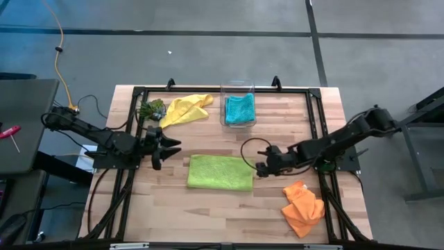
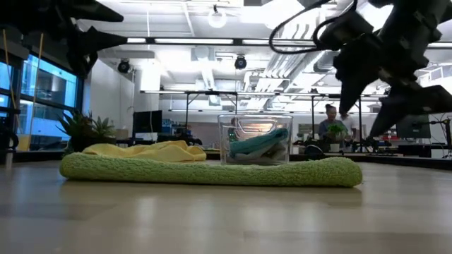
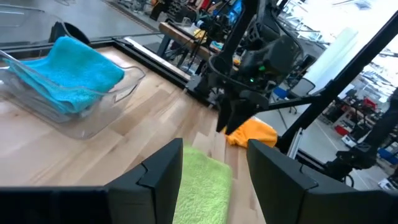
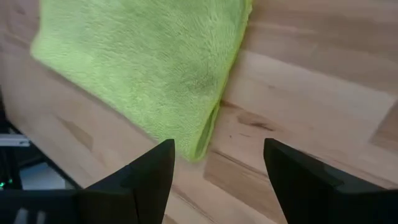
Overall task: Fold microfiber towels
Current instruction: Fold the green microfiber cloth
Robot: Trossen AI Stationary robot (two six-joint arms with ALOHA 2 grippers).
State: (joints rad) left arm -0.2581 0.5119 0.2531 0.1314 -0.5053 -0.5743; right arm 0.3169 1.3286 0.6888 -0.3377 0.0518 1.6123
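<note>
I am seeing the orange towel [image 1: 303,208] lying crumpled at the near right corner, the lime green towel [image 1: 220,172] lying folded mid-table between my left gripper [image 1: 170,146] and right gripper [image 1: 258,167], both hovering with fingers spread and empty, then the yellow towel [image 1: 184,108] lying crumpled beside the plant, and the teal towel [image 1: 239,109] sitting in the clear box [image 1: 238,89] at the far edge.

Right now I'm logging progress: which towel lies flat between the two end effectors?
The lime green towel, folded at mid-table. The yellow towel and orange towel lie crumpled; the teal towel sits in the clear box.

We see one folded towel [image 1: 220,172] mid-table between both grippers, another towel [image 1: 240,110] in the box [image 1: 223,104] behind it.
</note>
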